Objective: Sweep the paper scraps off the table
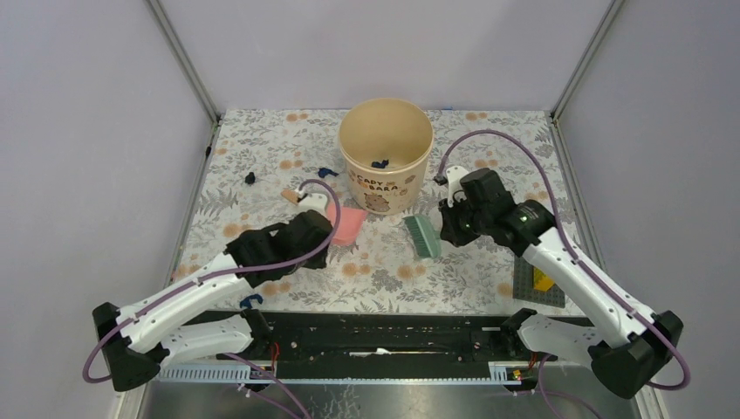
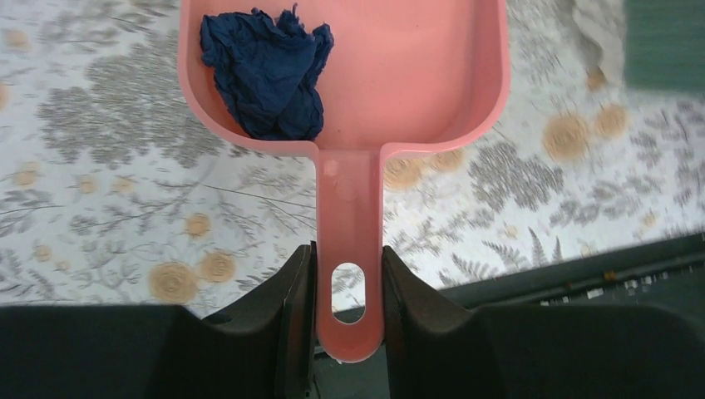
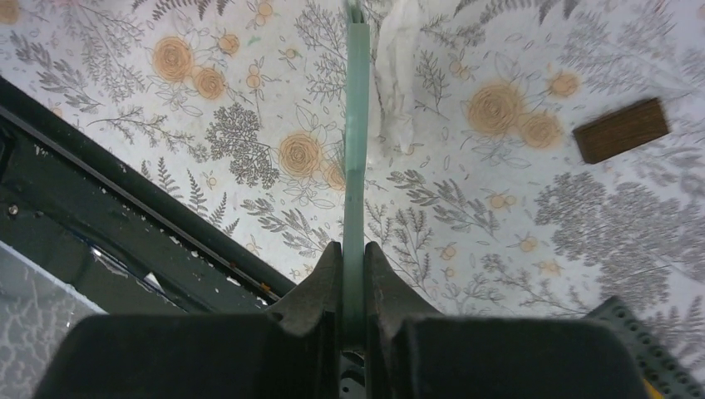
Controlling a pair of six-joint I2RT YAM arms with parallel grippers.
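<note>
My left gripper (image 1: pixel 329 229) (image 2: pixel 348 283) is shut on the handle of the pink dustpan (image 1: pixel 348 224) (image 2: pixel 391 75), which is held low over the flower-printed table (image 1: pixel 262 144). A crumpled dark blue paper scrap (image 2: pixel 266 71) lies in the pan's left corner. My right gripper (image 1: pixel 446 229) (image 3: pixel 355 266) is shut on the green brush (image 1: pixel 423 236) (image 3: pixel 357 150), just right of the dustpan, its green bristles (image 3: pixel 393 83) towards the table. Loose scraps lie at the far left (image 1: pixel 250 178), beside the bucket (image 1: pixel 327 171) and near the front edge (image 1: pixel 251 299).
A tan bucket (image 1: pixel 385 113) stands at the back centre with dark scraps (image 1: pixel 380 163) inside. A small brown block (image 3: pixel 621 130) lies on the table. A dark grey baseplate (image 1: pixel 534 292) with a yellow brick (image 1: pixel 543 281) sits front right. A black rail (image 1: pixel 375 327) runs along the near edge.
</note>
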